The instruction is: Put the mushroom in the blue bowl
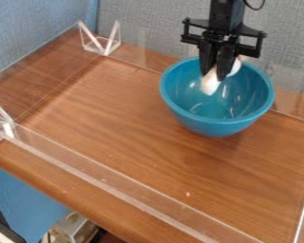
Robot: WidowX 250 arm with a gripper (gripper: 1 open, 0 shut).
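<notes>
Glossy wooden table, clear acrylic walls, blue-grey backdrop.

I am reaching in from the top edge of the view with my one black arm, the wrist pointing straight down. My black two-fingered gripper is hanging at its end with the dark crossbar of the hand spread level above the fingers. The fingers are pinching narrowly around a small cream-white piece, gripping it between their tips.
</notes>
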